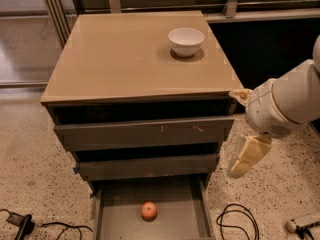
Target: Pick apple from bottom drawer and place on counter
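Fingers (249,154) of our gripper (237,172), above and right of the bottom drawer (120,221), hold nothing; spread wide. Reaching left, we might clip its wall or roll the apple (148,210).

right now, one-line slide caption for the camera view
Gripper hangs below the counter's right corner; apple lies in the open bottom drawer; white bowl sits on top.

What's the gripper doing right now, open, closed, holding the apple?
Gripper: open; it hangs right of the drawer cabinet. Not holding the apple, which lies in the bottom drawer.
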`<action>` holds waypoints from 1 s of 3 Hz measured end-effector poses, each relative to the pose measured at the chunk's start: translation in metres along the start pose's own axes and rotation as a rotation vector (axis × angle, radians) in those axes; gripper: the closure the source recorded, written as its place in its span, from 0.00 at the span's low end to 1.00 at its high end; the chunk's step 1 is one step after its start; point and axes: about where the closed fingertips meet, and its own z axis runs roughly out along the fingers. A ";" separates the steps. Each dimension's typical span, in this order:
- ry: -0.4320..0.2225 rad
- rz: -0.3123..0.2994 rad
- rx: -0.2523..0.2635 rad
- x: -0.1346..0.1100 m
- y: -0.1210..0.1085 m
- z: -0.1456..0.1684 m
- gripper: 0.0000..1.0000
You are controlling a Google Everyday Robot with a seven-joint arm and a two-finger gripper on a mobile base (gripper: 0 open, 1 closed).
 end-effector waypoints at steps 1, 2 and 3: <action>-0.005 0.000 -0.014 -0.003 0.006 0.004 0.00; -0.018 -0.004 -0.064 -0.009 0.021 0.043 0.00; -0.056 -0.014 -0.186 -0.019 0.058 0.137 0.00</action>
